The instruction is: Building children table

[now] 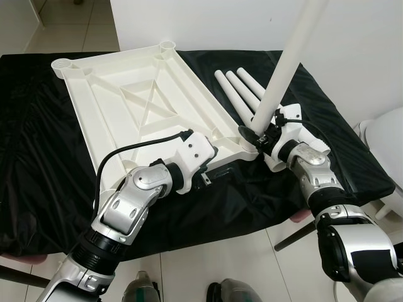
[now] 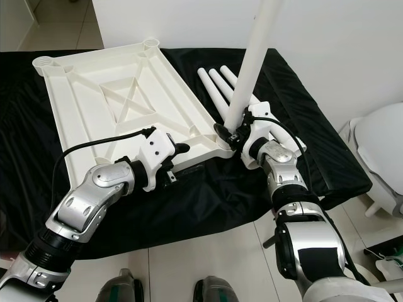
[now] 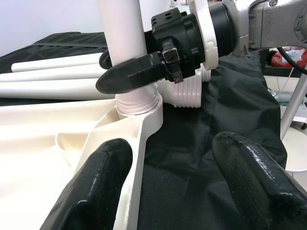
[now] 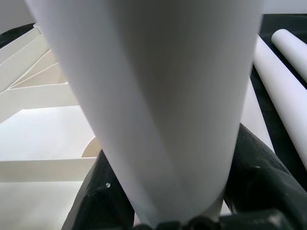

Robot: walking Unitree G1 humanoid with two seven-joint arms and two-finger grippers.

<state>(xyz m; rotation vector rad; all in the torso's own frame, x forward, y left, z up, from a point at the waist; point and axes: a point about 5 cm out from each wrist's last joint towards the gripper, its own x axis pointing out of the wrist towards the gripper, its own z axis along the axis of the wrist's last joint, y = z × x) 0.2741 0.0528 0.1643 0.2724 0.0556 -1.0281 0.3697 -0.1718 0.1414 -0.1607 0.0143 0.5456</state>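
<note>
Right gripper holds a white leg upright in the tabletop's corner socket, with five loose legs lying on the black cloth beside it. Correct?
Not quite: three loose legs lie on the black cloth, not five, as the left eye view shows. The rest holds: the right gripper holds a white leg upright in the tabletop's corner socket.

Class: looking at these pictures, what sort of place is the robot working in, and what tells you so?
Probably a room in a home: pale tiled floor, plain white wall, and a black cloth-covered work surface holding an upturned white plastic tabletop.
</note>
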